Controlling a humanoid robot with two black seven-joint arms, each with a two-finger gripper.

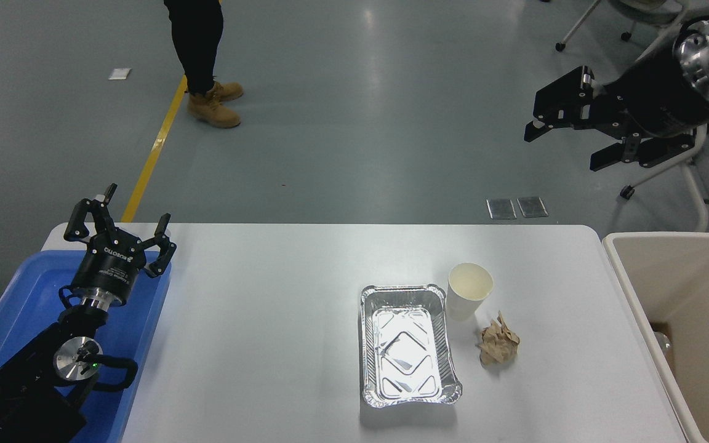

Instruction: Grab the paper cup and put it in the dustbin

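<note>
The white paper cup (469, 290) stands upright on the table, right of centre, its cream inside showing. The beige dustbin (628, 289) stands off the table's right edge. My right gripper (564, 147) has come in from the upper right, high above the floor beyond the table's far edge, well away from the cup; its fingers are spread open and hold nothing. My left gripper (122, 221) is parked open at the lower left, over the blue tray.
A foil tray (407, 344) lies just left of the cup. A crumpled brown paper ball (498, 346) sits just in front of the cup. A blue plastic tray (16, 301) is at the table's left. A person's legs (200, 55) stand on the floor at top left. Chairs stand at the upper right.
</note>
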